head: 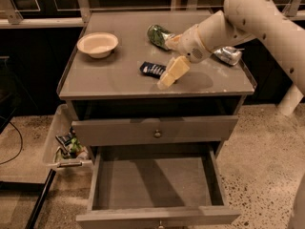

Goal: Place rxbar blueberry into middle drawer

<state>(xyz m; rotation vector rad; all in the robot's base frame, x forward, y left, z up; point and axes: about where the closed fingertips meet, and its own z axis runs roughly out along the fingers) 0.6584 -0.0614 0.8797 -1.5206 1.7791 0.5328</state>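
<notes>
gripper: the gripper [167,80] is low over the tabletop [114,82], tilted down and toward the left of the view, with the arm coming in from the upper right. It's fully open, and doesn't have hold of anything yet.
bar: the bar [151,69] is flat on the tabletop, right at the gripper's tip on its left-of-view side. The near end is tucked behind the gripper, so touching or just short of it, I can't say.
bar axis: it runs roughly left-right across the view, so the gripper meets it at the right-hand end, not across the middle. My guess is it needs to slide a bit further left along the bar before closing.
cans: the green can [159,35] is just behind the gripper, and the silver can [228,55] is off on the arm side.
bowl: the bowl [97,43] is well off to the far left.
knob drawer: the knob drawer [157,133] is below the gripper and closed.
drawer: the drawer [152,182] is lower still, pulled out toward the camera with a bare floor. Only one arm here, so it does the whole carry.
</notes>
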